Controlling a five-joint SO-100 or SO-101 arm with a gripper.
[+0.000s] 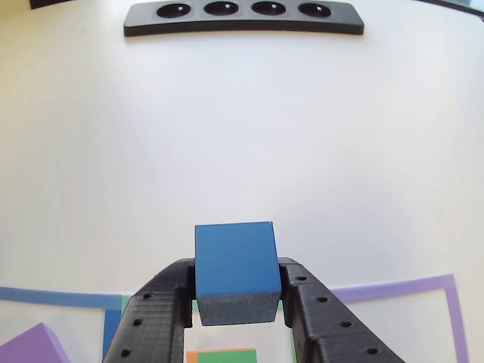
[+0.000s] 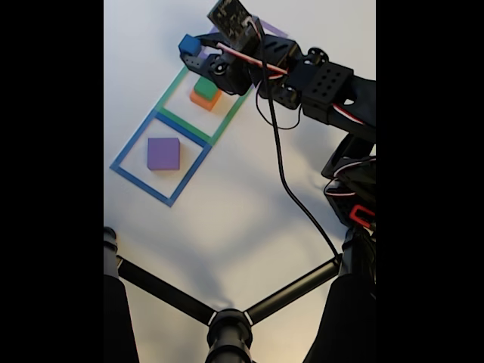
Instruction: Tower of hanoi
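Gripping a blue cube (image 1: 234,265), the jaws hang above the green block (image 2: 205,88).

Arm body is matte black printed plastic, layer lines visible. fingers (image 1: 155,314) are black, thick, with a row of small round holes along each outer face. Behind the fingers in the fixed view: blocky black servo housings, a perforated black bracket (image 2: 327,78), a small circuit board (image 2: 231,17) on top, red-white wires and a thin black cable (image 2: 283,166) trailing off
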